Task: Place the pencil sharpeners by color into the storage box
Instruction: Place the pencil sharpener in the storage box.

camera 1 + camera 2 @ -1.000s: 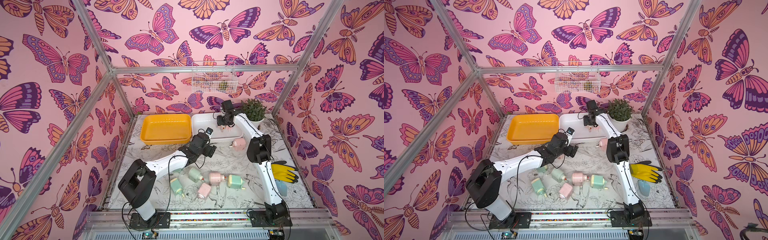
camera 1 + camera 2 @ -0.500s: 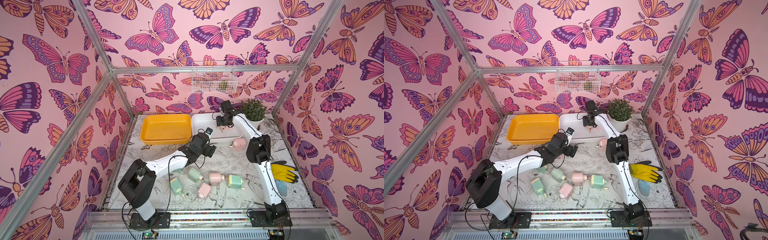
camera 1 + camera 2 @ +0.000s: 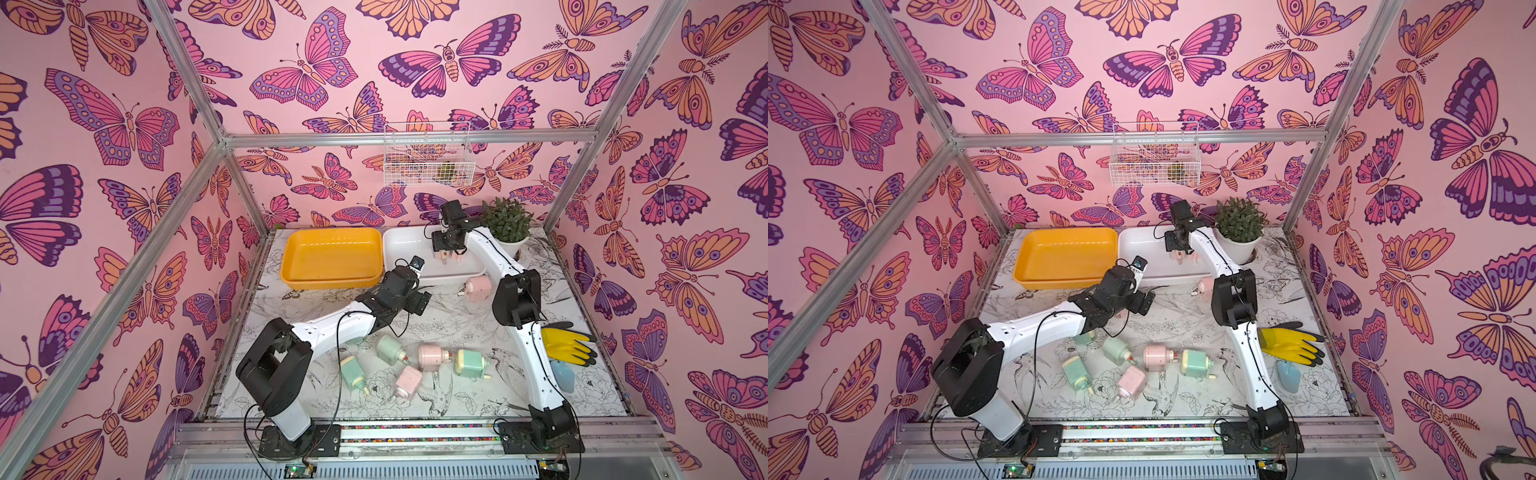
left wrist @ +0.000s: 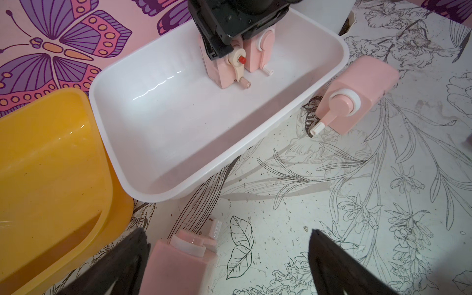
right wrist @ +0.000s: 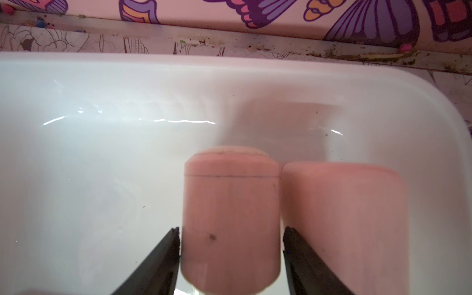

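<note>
A: Going left to right, what surrounds the arms?
B: An empty yellow tray point(image 3: 332, 257), then the white tray point(image 3: 405, 245); loose pencil sharpeners point(image 3: 432, 357) lie lower centre on the desk point(image 3: 469, 316).
A: And the end effectors?
B: The left end effector point(image 4: 227, 258) hangs wide open beside a pink sharpener point(image 4: 178, 263). The right end effector point(image 5: 231, 245) brackets a pink one point(image 5: 229, 217) inside the white tray; whether it grips cannot be told.

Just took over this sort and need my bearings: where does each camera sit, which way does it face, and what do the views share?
Top views: high at the front, looking down over both arms, the yellow tray and white tray.
Left wrist: low over the table, facing the white tray; its open left gripper shows.
Right wrist: inside the white tray, right gripper flanking a pink sharpener.
Shared: that pink sharpener, under the right gripper.
</note>
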`<move>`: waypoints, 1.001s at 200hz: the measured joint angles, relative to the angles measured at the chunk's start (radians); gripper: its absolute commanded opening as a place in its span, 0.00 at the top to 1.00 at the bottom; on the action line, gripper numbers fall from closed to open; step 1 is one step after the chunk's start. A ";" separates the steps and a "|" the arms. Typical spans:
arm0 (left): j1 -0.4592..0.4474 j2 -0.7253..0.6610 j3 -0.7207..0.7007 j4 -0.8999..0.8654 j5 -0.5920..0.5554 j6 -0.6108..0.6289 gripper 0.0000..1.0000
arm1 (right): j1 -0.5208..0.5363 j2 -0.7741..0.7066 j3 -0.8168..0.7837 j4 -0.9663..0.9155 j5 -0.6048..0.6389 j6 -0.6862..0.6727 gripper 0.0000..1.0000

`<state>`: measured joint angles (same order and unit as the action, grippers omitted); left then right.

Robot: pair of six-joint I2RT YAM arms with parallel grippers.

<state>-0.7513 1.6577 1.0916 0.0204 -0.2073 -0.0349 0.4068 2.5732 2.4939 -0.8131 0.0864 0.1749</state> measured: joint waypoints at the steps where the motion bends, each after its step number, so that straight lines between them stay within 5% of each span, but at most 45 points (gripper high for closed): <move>1: 0.000 0.000 0.000 0.000 0.000 0.000 0.00 | 0.000 0.000 0.000 0.000 0.000 0.000 0.32; 200: 0.005 0.000 -0.001 0.000 0.001 -0.001 0.00 | 0.026 -0.050 -0.063 0.063 0.084 -0.026 0.31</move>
<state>-0.7464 1.6573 1.0908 0.0204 -0.2066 -0.0360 0.4332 2.5233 2.4310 -0.7502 0.1707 0.1490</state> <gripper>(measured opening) 0.999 0.681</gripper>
